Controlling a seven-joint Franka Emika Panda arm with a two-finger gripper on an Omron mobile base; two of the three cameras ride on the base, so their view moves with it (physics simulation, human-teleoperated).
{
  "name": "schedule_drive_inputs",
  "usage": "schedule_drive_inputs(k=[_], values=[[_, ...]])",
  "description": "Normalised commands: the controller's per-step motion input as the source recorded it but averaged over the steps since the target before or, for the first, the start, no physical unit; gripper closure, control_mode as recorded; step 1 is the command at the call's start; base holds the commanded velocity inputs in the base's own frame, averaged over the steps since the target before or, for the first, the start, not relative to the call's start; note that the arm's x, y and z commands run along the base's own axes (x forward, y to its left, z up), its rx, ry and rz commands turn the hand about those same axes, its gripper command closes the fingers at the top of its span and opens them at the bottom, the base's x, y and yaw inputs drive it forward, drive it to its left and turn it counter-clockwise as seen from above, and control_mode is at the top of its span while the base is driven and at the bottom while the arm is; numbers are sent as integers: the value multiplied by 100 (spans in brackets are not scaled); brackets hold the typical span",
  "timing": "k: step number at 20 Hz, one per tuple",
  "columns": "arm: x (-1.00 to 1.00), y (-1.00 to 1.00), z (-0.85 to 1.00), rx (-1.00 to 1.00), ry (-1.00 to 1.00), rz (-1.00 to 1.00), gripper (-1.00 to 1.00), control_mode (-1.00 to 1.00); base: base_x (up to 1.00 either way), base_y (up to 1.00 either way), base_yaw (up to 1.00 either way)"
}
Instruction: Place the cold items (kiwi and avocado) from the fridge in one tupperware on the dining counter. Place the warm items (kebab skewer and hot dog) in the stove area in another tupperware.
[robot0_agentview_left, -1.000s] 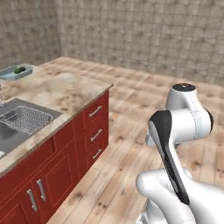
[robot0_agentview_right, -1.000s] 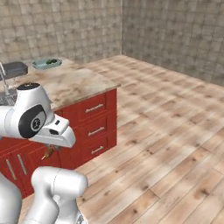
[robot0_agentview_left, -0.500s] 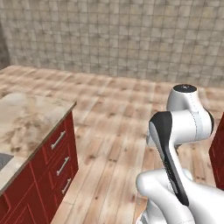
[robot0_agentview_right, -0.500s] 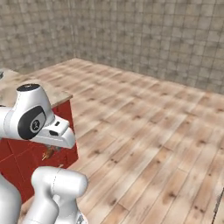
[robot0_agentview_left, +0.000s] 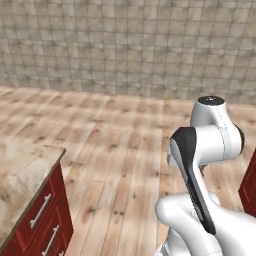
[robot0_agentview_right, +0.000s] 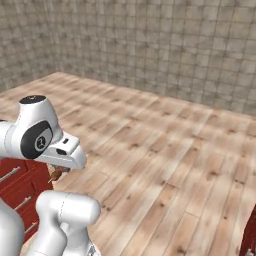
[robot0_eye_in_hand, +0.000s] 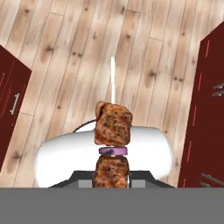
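The kebab skewer (robot0_eye_in_hand: 112, 140) is held clamped in the gripper (robot0_eye_in_hand: 112, 177), its long axis pointing toward 12 o'clock

No legible text, label, brand mark, number or sign found in any of the three views. Surfaces checked: the tiled wall (robot0_agentview_left: 125, 45), the wooden floor (robot0_agentview_right: 175, 150), the red cabinet fronts (robot0_eye_in_hand: 205, 109), the stone-patterned desk (robot0_agentview_left: 20, 175) and the kebab skewer (robot0_eye_in_hand: 113, 131). All are plain or carry pattern only; nothing readable stands on any of them.
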Motion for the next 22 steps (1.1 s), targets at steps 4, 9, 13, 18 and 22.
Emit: schedule_drive_inputs(k=[4,9,13,18,22], values=[[0,0,0,0,0,0,100,100,100,4,-7],[0,0,0,0,0,0,100,100,100,2,9],[0,0,0,0,0,0,100,100,100,-8,30],[0,0,0,0,0,0,100,100,100,-28,58],[0,0,0,0,0,0,100,100,100,-29,72]])
